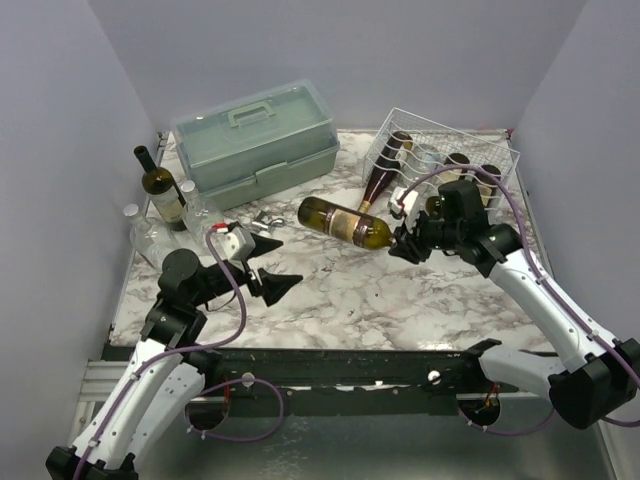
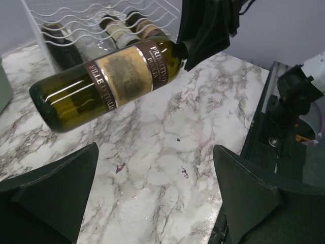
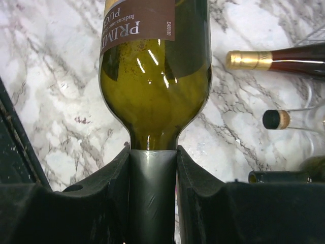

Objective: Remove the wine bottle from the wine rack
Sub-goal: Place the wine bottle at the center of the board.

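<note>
A green wine bottle point(image 1: 345, 222) with a brown and gold label lies roughly level over the marble table, left of the white wire wine rack point(image 1: 500, 152) and apart from it. My right gripper point(image 1: 400, 240) is shut on its dark foil neck. The right wrist view shows the neck pinched between both fingers point(image 3: 195, 178), below the bottle's shoulder point(image 3: 155, 86). My left gripper point(image 1: 275, 270) is open and empty, raised at the front left. In its wrist view the bottle point(image 2: 106, 81) hangs ahead of the open left gripper point(image 2: 155, 188), with the rack point(image 2: 101, 20) behind.
Several other bottles point(image 1: 455, 165) lie in the rack, and one dark bottle point(image 1: 378, 185) pokes out of its front. A grey-green toolbox point(image 1: 255, 140) stands at the back left. An upright wine bottle point(image 1: 162, 190) and clear glass bottles point(image 1: 195, 205) stand at the left edge.
</note>
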You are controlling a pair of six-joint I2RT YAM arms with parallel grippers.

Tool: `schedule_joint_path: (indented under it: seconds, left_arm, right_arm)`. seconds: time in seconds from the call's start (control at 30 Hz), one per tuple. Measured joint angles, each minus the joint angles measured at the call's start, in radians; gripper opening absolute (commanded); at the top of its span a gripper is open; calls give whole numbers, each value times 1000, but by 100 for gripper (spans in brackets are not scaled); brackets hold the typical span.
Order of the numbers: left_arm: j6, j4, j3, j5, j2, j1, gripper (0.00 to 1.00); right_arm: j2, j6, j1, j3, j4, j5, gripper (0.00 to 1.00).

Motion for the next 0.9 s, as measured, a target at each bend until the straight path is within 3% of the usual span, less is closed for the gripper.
schedule_joint_path:
  seconds: [0.2, 0.5, 0.73, 0.9]
  left_arm:
    - [115, 27, -49, -16, 2, -150, 96]
    - [419, 44, -61, -213, 29, -436, 99]
    - [615, 41, 5, -373, 256, -592, 99]
    - [677, 36, 90, -423, 419, -642, 99]
  right_arm:
    - [-16, -118, 0, -41, -65, -79, 0]
    - [-19, -222, 0, -120, -125, -150, 0]
    - [-23, -240, 0, -176, -131, -171, 0]
    - [-48, -247, 0, -185, -130, -187, 0]
